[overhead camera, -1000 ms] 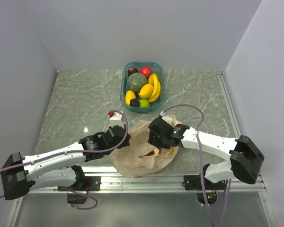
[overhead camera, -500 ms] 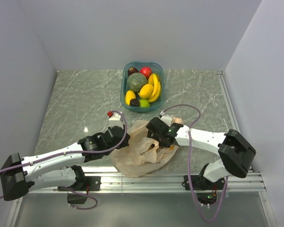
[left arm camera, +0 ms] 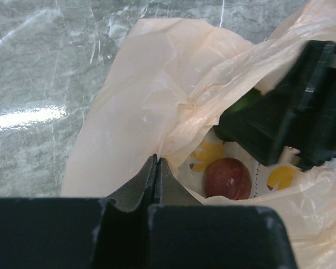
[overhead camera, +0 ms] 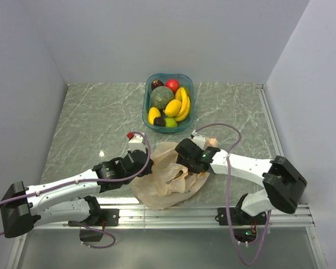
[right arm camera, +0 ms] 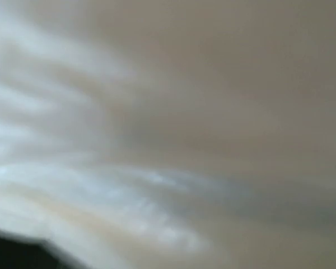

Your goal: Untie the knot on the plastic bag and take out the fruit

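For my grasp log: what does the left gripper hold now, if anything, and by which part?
The left gripper is shut on the plastic bag, pinching a fold of film at the rim of its open mouth.

Right gripper (overhead camera: 192,163) moved slightly, inside the plastic bag (overhead camera: 157,191). Right elbow (overhead camera: 284,182) swung right. Bag's near-right side possibly flatter; right wrist view blurred.
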